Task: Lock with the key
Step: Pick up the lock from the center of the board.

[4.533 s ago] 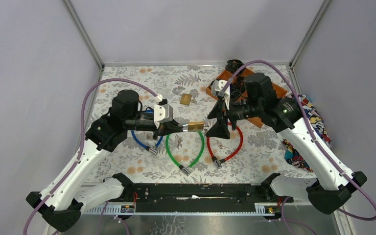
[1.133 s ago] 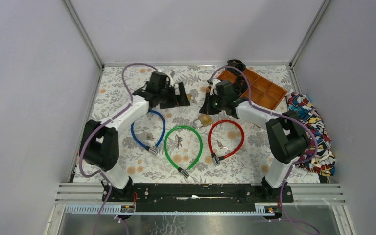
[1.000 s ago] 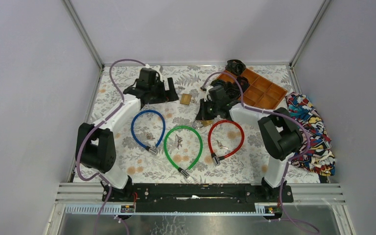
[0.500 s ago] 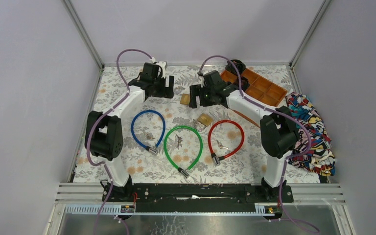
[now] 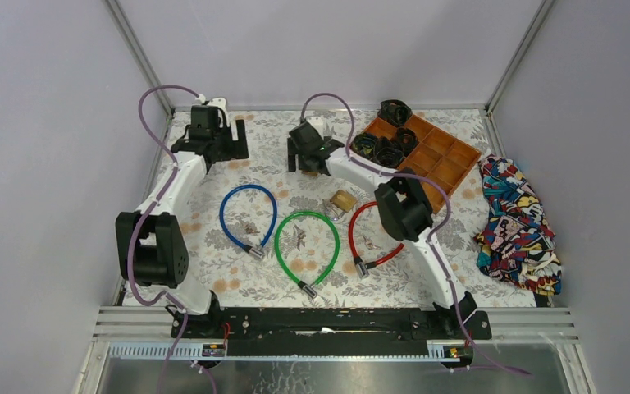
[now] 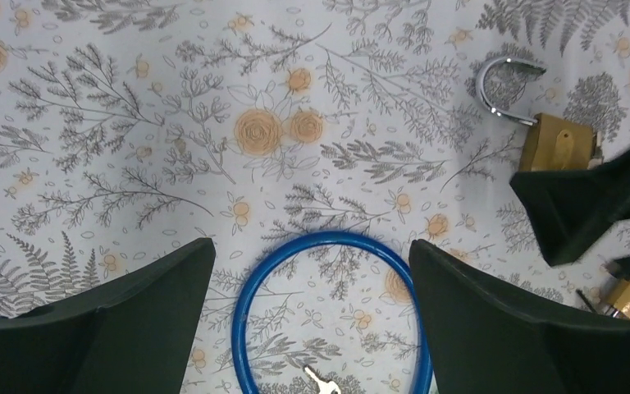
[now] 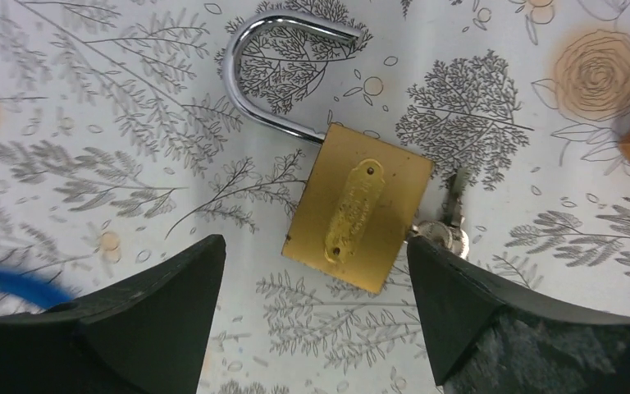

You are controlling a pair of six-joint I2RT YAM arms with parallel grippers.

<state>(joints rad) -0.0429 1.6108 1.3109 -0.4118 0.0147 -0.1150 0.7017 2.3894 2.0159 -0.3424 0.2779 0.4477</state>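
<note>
Because the brass padlock (image 7: 359, 205), lying flat on the tablecloth (image 7: 90, 123) beneath the wide-open, empty right gripper (image 7: 312, 242), looks dense, rigid and slick, it is best pinched across the body's edges. The open shackle (image 7: 283, 66) is a poorer hold, since it may swivel. The thin key (image 7: 453, 215) touches its lower corner, and the left gripper (image 6: 312, 246) hangs open and empty above the blue cable lock (image 6: 246, 312).

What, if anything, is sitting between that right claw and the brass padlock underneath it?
Nothing visible. The right gripper hangs open over the brass padlock, which lies on bare tablecloth between the two fingers. Its key sticks out of the lock's end, partly hidden by the tip of the right-hand finger.
</note>
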